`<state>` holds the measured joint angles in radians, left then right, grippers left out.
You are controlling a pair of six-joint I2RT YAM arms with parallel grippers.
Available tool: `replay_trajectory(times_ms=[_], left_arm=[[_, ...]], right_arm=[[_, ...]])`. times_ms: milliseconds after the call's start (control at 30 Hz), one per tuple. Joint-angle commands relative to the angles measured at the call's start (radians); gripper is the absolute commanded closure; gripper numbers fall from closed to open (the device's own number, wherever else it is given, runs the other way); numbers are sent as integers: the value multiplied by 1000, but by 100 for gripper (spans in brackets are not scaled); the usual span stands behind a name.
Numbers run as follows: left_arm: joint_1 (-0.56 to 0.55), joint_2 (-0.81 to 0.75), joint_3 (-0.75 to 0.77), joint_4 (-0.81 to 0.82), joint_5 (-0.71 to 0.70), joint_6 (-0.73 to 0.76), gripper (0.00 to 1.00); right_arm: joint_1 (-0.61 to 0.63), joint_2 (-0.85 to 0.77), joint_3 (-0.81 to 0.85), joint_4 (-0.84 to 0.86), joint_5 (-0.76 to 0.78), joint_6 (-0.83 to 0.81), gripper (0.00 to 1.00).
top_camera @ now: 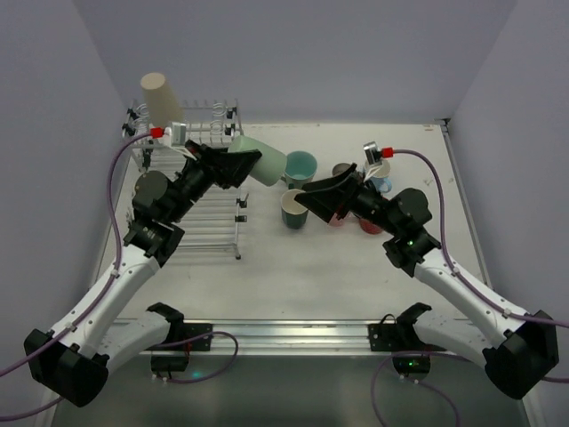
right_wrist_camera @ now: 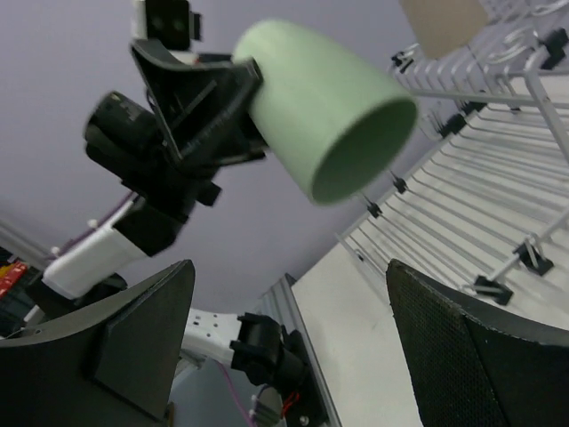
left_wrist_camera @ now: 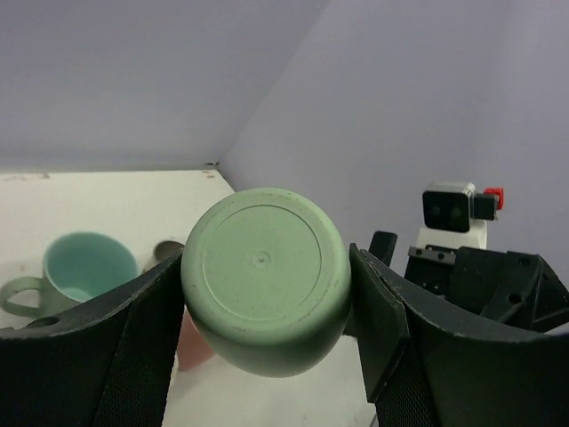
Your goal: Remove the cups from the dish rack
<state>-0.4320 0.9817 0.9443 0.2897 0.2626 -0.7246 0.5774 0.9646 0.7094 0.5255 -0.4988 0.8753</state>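
Note:
My left gripper (top_camera: 250,165) is shut on a mint green cup (top_camera: 265,163), held on its side in the air just right of the dish rack (top_camera: 197,216). In the left wrist view the cup's base (left_wrist_camera: 265,274) sits between the two fingers. The right wrist view shows the cup's open mouth (right_wrist_camera: 325,107). A beige cup (top_camera: 161,99) stands upside down on the rack's back tier. My right gripper (top_camera: 305,203) is open and empty, beside a dark green cup (top_camera: 290,214) on the table.
Right of the rack stand a teal mug (top_camera: 300,166), a grey-brown cup (top_camera: 342,169), a light blue cup (top_camera: 382,183), a pink cup (top_camera: 337,219) and a red cup (top_camera: 370,225), partly under my right arm. Walls close in at the back and sides.

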Motion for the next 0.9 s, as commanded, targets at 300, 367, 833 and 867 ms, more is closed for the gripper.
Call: replay_trajectory(times_ms=[300, 367, 833, 867], left_arm=[[-71, -87, -213, 419, 66, -279, 71], [-80, -86, -235, 430, 60, -276, 71], [-100, -234, -167, 28, -14, -9, 1], [-100, -248, -142, -45, -26, 79, 0]], right_arm=[[108, 190, 200, 209, -53, 76, 20], [130, 203, 226, 220, -52, 74, 27], [144, 146, 260, -197, 156, -149, 100], [144, 128, 272, -267, 178, -197, 100]])
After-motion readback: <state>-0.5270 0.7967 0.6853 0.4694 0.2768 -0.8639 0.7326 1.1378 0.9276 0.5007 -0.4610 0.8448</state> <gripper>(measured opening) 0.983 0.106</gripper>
